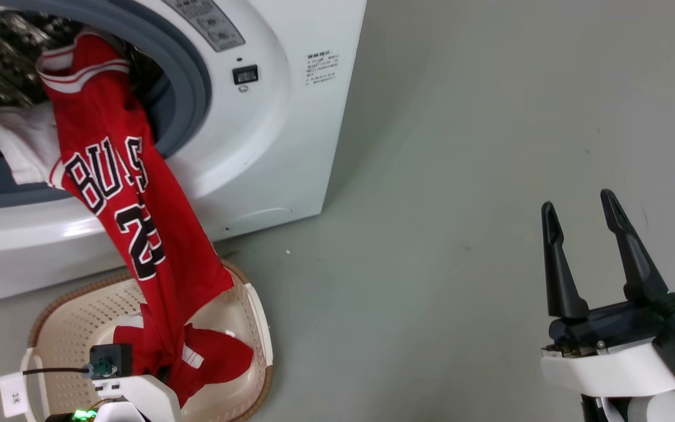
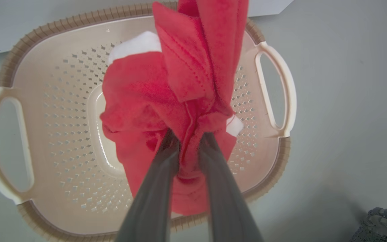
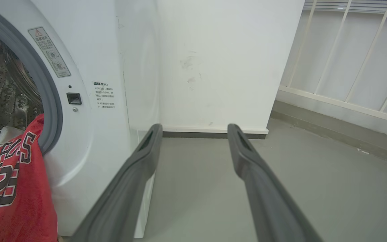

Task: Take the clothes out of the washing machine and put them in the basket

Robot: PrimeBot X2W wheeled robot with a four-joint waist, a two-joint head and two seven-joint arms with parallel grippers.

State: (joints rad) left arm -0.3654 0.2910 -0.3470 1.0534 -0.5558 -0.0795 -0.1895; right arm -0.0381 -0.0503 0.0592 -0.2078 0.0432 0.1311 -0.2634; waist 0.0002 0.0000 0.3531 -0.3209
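At the lower left, over the cream laundry basket point(image 1: 68, 316), my left tool point(image 2: 188, 134) is clenched on a bunch of the red Bulls jersey point(image 1: 132, 193). The jersey's lower end lies in the basket. The rest stretches up over the grey porthole rim of the white washing machine point(image 1: 267, 135), beside a white cloth point(image 1: 21, 146). Far right, my right tool point(image 1: 577, 199) hangs released above the grey floor point(image 1: 431, 234).

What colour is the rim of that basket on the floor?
Brown and woven-looking, edging the cream basket; clearest in the left wrist view.
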